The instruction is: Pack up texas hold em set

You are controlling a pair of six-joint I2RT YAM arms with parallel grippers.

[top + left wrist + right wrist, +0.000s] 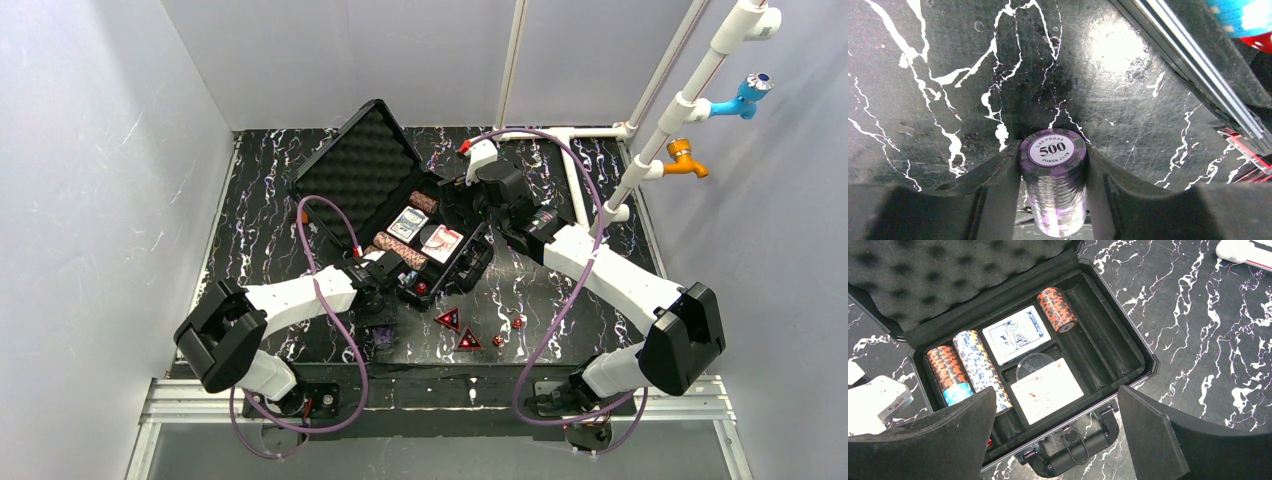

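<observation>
**Texas hold em set (408, 222): partly packed, purple roll in the jaws**

Nearest the arm bases, loose on the marbled table (260, 230): two red triangular markers (448, 319) and small red dice (518, 322), near the black case (470, 265) but outside it.

A little farther in, at the case's near-left corner: left gripper (1053, 150) partly closed, pads (998, 180) against both flanks of a purple chip roll (1054, 200), top chip marked 500. Appears gripped, low over bare table, just beside the case rim.

Beyond that, open and flat, with foam lid (360, 165) leaning back. In the tray, from the right wrist view:
- an orange-and-black roll (1058, 309) in a far slot
- a blue-backed deck (1017, 334)
- a second deck (1048, 395) with a clear round disc (1034, 365) at its edge
- a blue-and-white roll (980, 367) and another orange roll (943, 365) on the left
- one long slot (1108, 350) on the right, bare

Right gripper (1057, 390) above the handle side, jaws spread wide, nothing between them.

Likely trouble:
- Roll of chips wrapped in clear film, held only by the flanks. Could buckle mid-length if squeezed unevenly or tipped while crossing the rim.
- Could also clip the rim or land askew in a slot, leaving chips proud and blocking the lid.
- Right arm parked over the tray, probably in the path of a delivery.
- Dice and markers small, easy to nudge away when reaching across.
</observation>
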